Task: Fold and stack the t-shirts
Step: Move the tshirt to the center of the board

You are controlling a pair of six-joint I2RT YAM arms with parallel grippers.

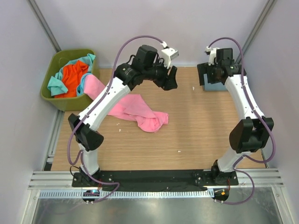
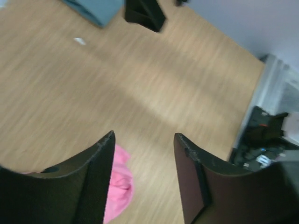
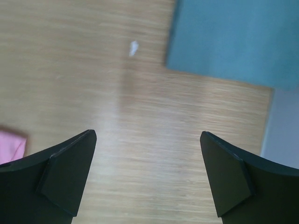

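Note:
A pink t-shirt (image 1: 135, 108) lies crumpled on the wooden table, one end draped over the rim of the bin; its edge shows in the left wrist view (image 2: 117, 186) and the right wrist view (image 3: 11, 144). My left gripper (image 1: 170, 79) hangs above the table past the shirt's far end, open (image 2: 145, 134), nothing between its fingers. A folded blue-grey t-shirt (image 1: 216, 87) (image 3: 224, 42) (image 2: 93, 9) lies at the back right. My right gripper (image 1: 204, 74) hovers beside it, wide open (image 3: 148, 134) and empty. Orange (image 1: 74, 77) and teal (image 1: 56, 85) t-shirts sit in the bin.
An olive-green plastic bin (image 1: 51, 100) stands at the back left corner. Small white scraps (image 1: 178, 150) (image 3: 134, 47) lie on the wood. Pale walls close in the table on three sides, and a metal rail (image 1: 154, 179) carries the arm bases at the near edge.

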